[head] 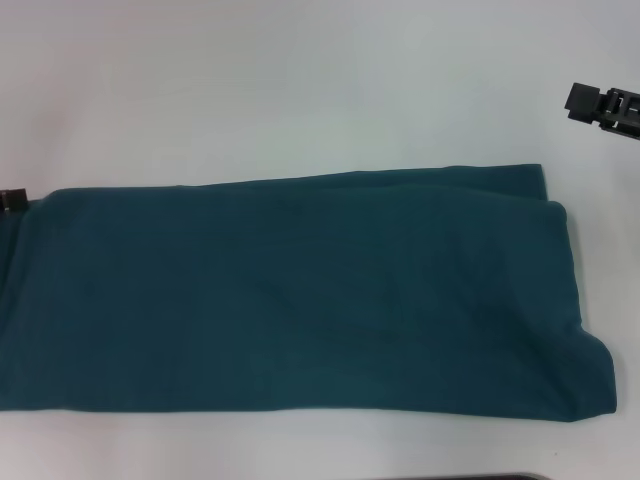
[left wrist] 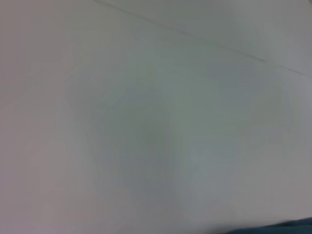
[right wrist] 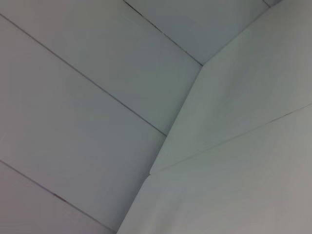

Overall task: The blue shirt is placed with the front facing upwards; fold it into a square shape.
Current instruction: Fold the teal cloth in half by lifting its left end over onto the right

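Note:
The blue shirt (head: 300,290) lies on the white table (head: 300,90) as a long folded band, plain teal side up, running from the left border to a rounded fold at the right. No print shows. A black part of my left gripper (head: 10,200) peeks in at the left border, at the shirt's far left corner. My right gripper (head: 605,105) hovers over bare table beyond the shirt's far right corner, apart from the cloth. The left wrist view shows only a sliver of the blue shirt (left wrist: 287,226). The right wrist view shows no cloth.
Bare white table spreads behind the shirt. A dark strip (head: 490,477) marks the table's front edge. The right wrist view shows pale panels with thin seams (right wrist: 97,87).

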You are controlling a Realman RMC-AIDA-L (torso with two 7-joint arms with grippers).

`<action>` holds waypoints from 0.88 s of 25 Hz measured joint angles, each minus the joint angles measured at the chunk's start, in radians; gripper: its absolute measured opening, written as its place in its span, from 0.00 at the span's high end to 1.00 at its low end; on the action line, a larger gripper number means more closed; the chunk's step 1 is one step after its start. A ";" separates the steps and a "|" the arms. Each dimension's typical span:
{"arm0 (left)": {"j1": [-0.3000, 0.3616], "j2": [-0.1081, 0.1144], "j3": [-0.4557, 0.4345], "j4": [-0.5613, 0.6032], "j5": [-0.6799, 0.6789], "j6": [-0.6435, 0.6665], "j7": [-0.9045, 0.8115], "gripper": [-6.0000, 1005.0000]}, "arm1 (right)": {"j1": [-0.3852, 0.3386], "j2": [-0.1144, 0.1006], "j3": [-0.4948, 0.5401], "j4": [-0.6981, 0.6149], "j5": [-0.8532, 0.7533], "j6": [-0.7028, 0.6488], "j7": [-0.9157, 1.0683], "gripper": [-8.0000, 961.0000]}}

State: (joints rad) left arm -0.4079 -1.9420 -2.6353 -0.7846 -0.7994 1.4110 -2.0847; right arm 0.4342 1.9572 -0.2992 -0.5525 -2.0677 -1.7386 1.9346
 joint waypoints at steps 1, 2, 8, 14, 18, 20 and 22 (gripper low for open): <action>-0.002 -0.001 0.000 0.001 0.001 -0.003 0.000 0.07 | 0.000 0.000 0.000 0.000 0.000 0.000 0.001 0.37; -0.005 -0.002 0.000 0.002 0.002 -0.008 0.001 0.07 | -0.001 0.000 0.000 0.000 0.000 0.000 0.001 0.37; -0.018 -0.011 0.001 0.003 0.030 -0.038 0.002 0.07 | -0.002 0.000 0.000 -0.001 0.000 -0.001 0.002 0.37; -0.028 -0.020 0.002 0.003 0.054 -0.050 0.003 0.07 | -0.002 0.000 0.000 -0.001 0.000 -0.003 0.002 0.37; -0.030 -0.021 0.021 0.002 0.055 -0.053 0.004 0.07 | -0.002 0.000 0.000 -0.001 0.000 -0.004 0.003 0.37; -0.030 -0.022 0.032 0.002 0.059 -0.053 0.004 0.07 | -0.002 0.000 0.000 -0.001 0.000 -0.004 0.004 0.37; -0.032 -0.023 0.039 0.002 0.065 -0.052 0.003 0.07 | -0.002 0.000 0.000 -0.001 0.000 -0.004 0.004 0.37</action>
State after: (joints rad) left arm -0.4400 -1.9648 -2.5958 -0.7823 -0.7347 1.3586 -2.0813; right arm 0.4325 1.9572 -0.2991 -0.5538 -2.0678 -1.7422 1.9385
